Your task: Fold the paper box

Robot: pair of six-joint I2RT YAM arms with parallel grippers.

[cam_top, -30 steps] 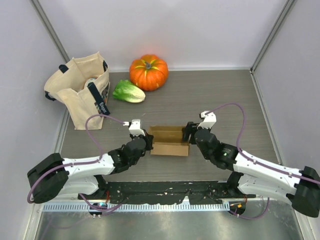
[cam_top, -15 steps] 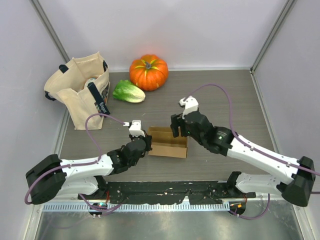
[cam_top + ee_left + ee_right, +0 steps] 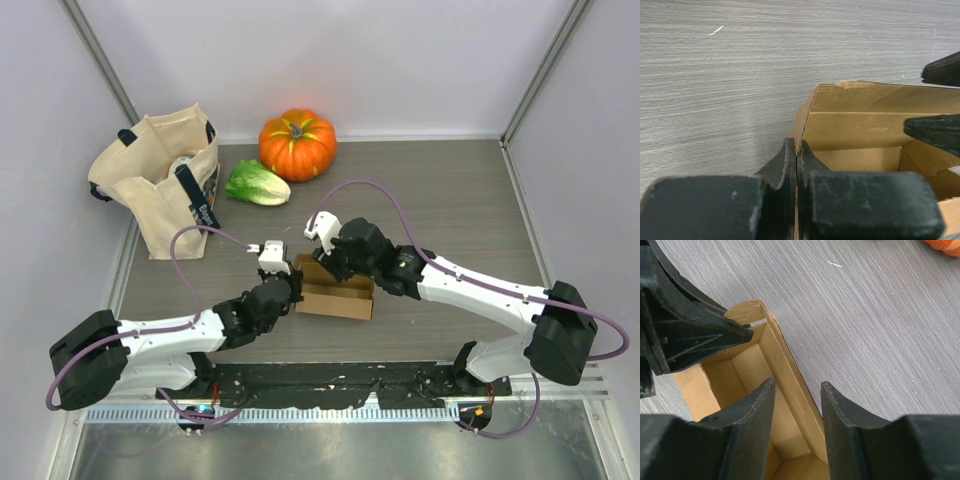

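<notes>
Tan paper box (image 3: 337, 290) sits open-topped near the middle of the grey wood-grain counter (image 3: 450, 200), pale walls around. Left wrist view: left claw (image 3: 797, 150) pinched tight on the box's left end wall. Right wrist view: right claw (image 3: 797, 390) parted, astride the far long wall. Overhead: pumpkin (image 3: 297, 144), lettuce (image 3: 258, 184) and tote bag (image 3: 160, 190) far-left, well apart from the box. Right arm hides its far edge.

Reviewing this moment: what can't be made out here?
Top external: fingertips of the right gripper, hidden under its own wrist; tote bag contents, too small.
Left wrist: paper box wall below the pinch, covered by the left gripper.
Right wrist: box's near end, behind the fingers and bottom edge.
</notes>
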